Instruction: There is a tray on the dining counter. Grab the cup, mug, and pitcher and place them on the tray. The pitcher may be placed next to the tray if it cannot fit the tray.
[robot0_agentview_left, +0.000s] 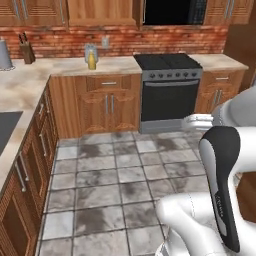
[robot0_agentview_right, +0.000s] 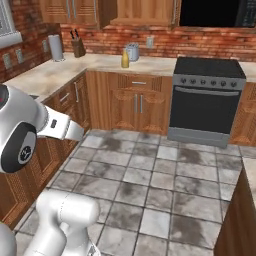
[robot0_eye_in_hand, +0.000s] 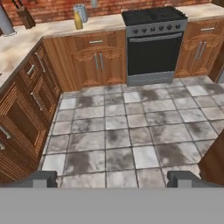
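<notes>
While the gripper (robot0_eye_in_hand: 112, 178) hangs over the tiled floor (robot0_eye_in_hand: 118, 140) with its jaws spread wide and nothing between them, the mustard pitcher (robot0_agentview_left: 92, 61) stands far off on the back table (robot0_agentview_left: 60, 67), just in front of a grey toaster (robot0_agentview_left: 90, 51), left of the stove (robot0_agentview_left: 167, 85); my worry is the crowding there; jaws coming in could knock the toaster or tip the pitcher; cup, mug and tray I cannot place from here.

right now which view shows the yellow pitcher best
The right base view: the pitcher stands whole on the kitchen counter beside the toaster. The left base view shows it equally small; the hand view has it near the top edge.
</notes>
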